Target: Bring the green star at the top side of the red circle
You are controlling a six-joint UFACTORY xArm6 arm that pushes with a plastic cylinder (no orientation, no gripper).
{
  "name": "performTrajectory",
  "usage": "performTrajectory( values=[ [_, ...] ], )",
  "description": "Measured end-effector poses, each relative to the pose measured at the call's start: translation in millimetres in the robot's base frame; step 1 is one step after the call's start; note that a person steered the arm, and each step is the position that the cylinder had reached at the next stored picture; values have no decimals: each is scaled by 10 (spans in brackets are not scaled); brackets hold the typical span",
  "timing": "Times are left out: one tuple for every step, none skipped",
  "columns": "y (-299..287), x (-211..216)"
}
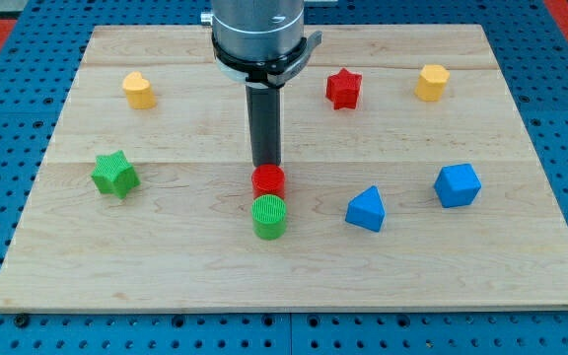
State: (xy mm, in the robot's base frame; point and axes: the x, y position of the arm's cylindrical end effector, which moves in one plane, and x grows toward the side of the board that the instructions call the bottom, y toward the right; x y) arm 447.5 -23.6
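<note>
The green star (115, 174) lies on the wooden board at the view's left, in the middle row. The red circle (268, 181) stands near the board's centre, far to the right of the star. A green circle (269, 217) touches the red circle from below. My tip (265, 165) is at the red circle's upper edge, touching or just short of it. The rod rises from there to the arm's grey body at the view's top.
A yellow heart (139, 90) sits at upper left, a red star (343, 88) at upper right of centre, a yellow hexagon (431, 83) at far upper right. A blue triangle (366, 209) and a blue cube lie at right.
</note>
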Motion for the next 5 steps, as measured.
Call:
performTrajectory(
  values=[
    [0, -20],
    [-417, -394],
    [-985, -622],
    [-1466, -736],
    [-1874, -736]
  ],
)
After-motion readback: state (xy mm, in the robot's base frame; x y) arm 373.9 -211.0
